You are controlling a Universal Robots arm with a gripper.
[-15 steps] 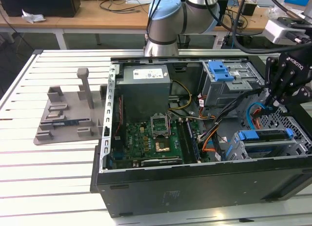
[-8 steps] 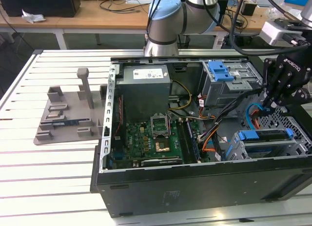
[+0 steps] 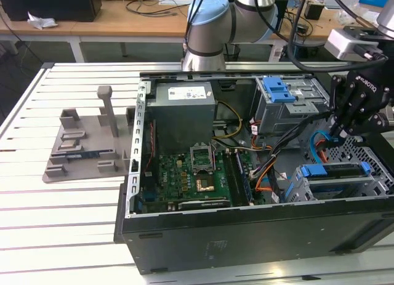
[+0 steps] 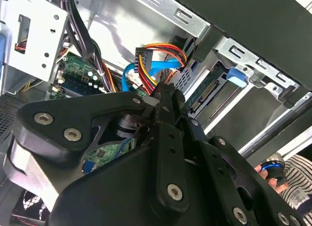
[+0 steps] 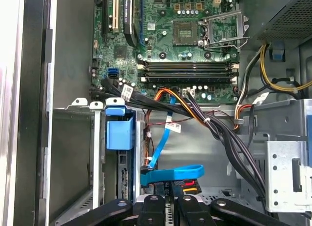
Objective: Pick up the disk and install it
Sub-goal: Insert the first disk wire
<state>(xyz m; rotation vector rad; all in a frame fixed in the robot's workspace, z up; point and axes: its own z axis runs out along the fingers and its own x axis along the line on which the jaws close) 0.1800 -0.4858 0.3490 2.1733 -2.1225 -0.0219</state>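
The disk (image 3: 333,170) lies in the lower drive cage at the open computer case's corner on the exterior view's right, its blue carrier rail facing up. In both wrist views its connector edge (image 4: 210,92) (image 5: 122,181) sits inside the metal bay, beside a blue tab. My gripper (image 3: 337,136) hangs just above the cage, over the cables next to the disk. Its black fingers (image 4: 168,92) (image 5: 168,200) are shut on the cable wires at their tips. A blue data cable (image 5: 171,174) and a black power plug with coloured wires (image 4: 146,57) lie right by the fingertips.
The case (image 3: 246,236) lies open on a white slatted table. Inside are a grey power-supply box (image 3: 184,112), the green motherboard (image 3: 188,180) and an upper cage with a blue latch (image 3: 277,88). A grey fixture (image 3: 86,143) stands to the exterior view's left. A person's hand (image 4: 269,170) is nearby.
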